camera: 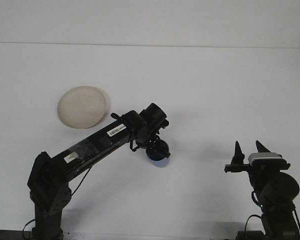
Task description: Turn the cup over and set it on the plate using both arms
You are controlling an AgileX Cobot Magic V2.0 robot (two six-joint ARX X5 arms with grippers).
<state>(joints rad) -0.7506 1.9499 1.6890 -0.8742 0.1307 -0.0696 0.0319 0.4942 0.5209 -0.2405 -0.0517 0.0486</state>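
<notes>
A blue cup (160, 160) sits just left of the table's middle, mostly covered from above by my left gripper (157, 149), which is shut on it. Only the cup's lower edge shows beneath the black fingers. The cream plate (82, 106) lies on the table at the back left, apart from the cup and bare. My right gripper (248, 149) stands at the front right, pointing up, open, with nothing between its two fingertips.
The white table (205, 95) stretches wide around the cup and plate. My left arm's black link (90, 145) runs diagonally from the front left toward the cup, passing just in front of the plate.
</notes>
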